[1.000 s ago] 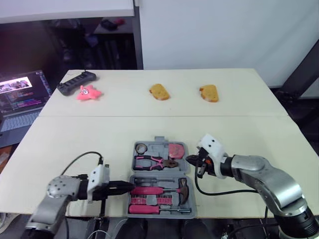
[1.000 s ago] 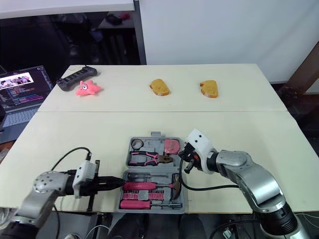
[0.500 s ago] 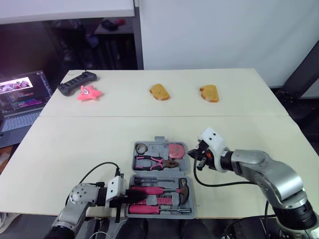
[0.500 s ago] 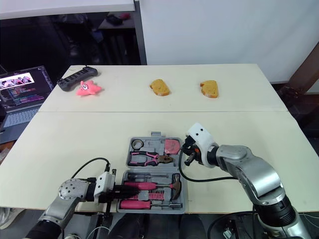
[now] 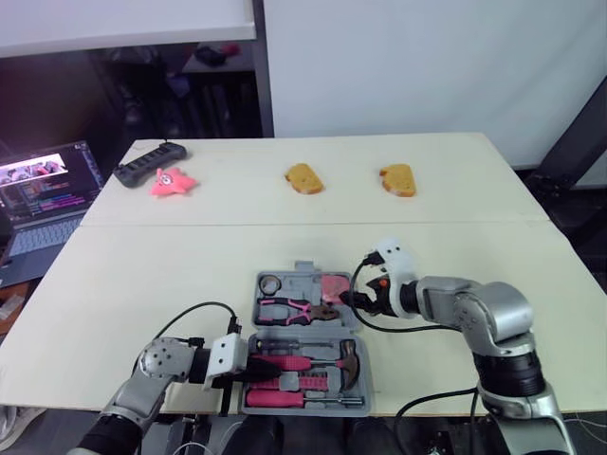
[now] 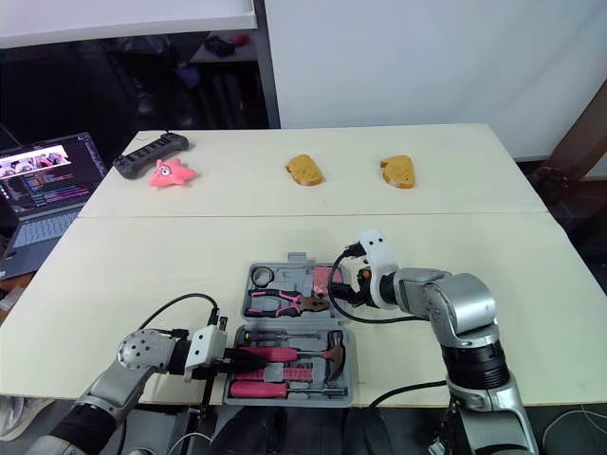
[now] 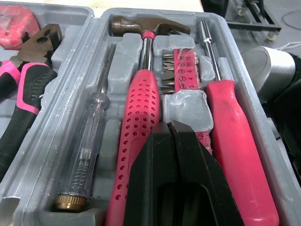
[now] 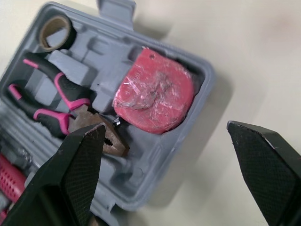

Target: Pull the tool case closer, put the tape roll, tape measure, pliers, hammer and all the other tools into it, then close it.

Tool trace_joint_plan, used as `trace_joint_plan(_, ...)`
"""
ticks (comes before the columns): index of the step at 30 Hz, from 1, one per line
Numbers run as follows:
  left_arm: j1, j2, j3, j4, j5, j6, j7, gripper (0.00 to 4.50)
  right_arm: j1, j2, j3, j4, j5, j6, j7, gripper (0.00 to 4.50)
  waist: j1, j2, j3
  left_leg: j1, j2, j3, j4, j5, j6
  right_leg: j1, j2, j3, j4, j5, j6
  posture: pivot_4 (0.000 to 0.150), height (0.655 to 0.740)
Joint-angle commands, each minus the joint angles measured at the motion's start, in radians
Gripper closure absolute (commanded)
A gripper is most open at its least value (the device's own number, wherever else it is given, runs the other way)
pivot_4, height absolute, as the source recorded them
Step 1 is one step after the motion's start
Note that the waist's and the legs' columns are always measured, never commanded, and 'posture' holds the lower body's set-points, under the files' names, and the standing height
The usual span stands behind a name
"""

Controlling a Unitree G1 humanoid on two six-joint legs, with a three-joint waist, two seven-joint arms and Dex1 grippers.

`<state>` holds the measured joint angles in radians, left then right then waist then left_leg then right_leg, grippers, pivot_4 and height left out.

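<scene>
The fingers [image 7: 155, 155] of the left gripper [image 7: 169, 125] are seen pressed together, with nothing pinched between them. They are laid over the pink grip of the hammer [image 7: 141, 108], and whether that grip is touched cannot be told. The hammer is seated in the near half of the tool case [image 8: 150, 174], its head toward the robot's right, with a clear-handled screwdriver [image 7: 89, 136] on one side and a bit holder [image 7: 181, 63] and a red screwdriver [image 7: 235, 132] on the other. The fingers of the right gripper [image 8: 164, 128] are spread wide and hold nothing. They are poised at the right end of the far half, where the tape measure [image 8: 154, 90] is bedded. The pliers [image 8: 56, 106] and the tape roll [image 8: 54, 32] are lodged further to the left in that same half. The case lies open on the counter [image 5: 142, 275] close to its near edge, its long axis across the robot from left to right. The seam between the two halves runs the same way. Every recess that can be made out is filled, so only the closing is judged to remain. For that, the far half would have to be swung toward the robot about the seam. Its right end is nearest the open right fingers, while the left fingers lie over the half onto which it would fold and are judged to need clearing first.
</scene>
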<state>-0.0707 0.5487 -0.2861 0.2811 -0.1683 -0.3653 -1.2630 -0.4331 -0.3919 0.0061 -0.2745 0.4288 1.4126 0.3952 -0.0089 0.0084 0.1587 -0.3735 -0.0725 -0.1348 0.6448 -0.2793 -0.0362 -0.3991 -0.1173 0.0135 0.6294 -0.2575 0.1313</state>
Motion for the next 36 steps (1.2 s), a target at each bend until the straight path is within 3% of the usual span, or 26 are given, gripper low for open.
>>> trace_joint_plan(1, 0.012, 0.025, -0.018, 0.105, 0.087, 0.03, 0.044, 4.5, -0.034, 0.035, -0.038, 0.072, -0.004, -0.008, -0.021, 0.06, -0.001, 0.001, -0.001, 0.0, 0.0, 0.0, 0.0, 0.0, 0.0, 0.0, 0.0, 0.0, 0.0, 0.0, 0.0, 0.15, 0.74)
trace_joint_plan(19, -0.02, 0.043, -0.027, 0.122, 0.079, 0.014, 0.035, 4.5, -0.091, 0.204, -0.217, 0.323, 0.078, -0.095, -0.003, 0.06, -0.004, 0.003, -0.002, 0.001, 0.0, -0.001, 0.0, 0.0, 0.0, 0.0, 0.002, 0.0, 0.001, 0.0, 0.0, 0.15, 0.74)
trace_joint_plan(36, -0.028, 0.051, -0.01, 0.101, 0.066, 0.033, 0.048, 4.5, -0.084, 0.154, -0.216, 0.251, 0.188, -0.09, 0.105, 0.06, -0.009, 0.005, -0.001, 0.001, 0.0, -0.001, -0.001, 0.0, 0.0, -0.001, 0.003, 0.001, 0.001, 0.0, 0.0, 0.15, 0.74)
